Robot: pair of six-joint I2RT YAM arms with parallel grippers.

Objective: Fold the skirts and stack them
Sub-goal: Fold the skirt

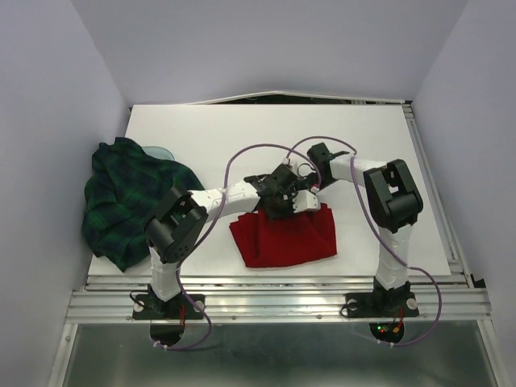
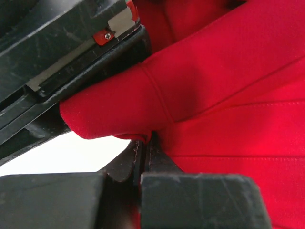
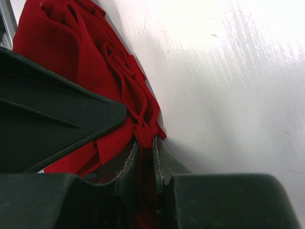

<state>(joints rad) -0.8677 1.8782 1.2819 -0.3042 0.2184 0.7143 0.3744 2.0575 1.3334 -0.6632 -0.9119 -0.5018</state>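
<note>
The red skirt lies bunched on the white table in front of the arms. My left gripper is shut on its far edge; in the left wrist view a red fold is pinched between the closed jaws. My right gripper is shut on the same far edge just to the right; in the right wrist view several gathered red folds sit between its jaws. The two grippers are close together, nearly touching. The green and navy plaid skirt lies crumpled at the table's left edge.
The white table top runs back to the grey walls. A metal rail runs along the near edge by the arm bases. Purple cables loop above both arms. A pale disc peeks out behind the plaid skirt.
</note>
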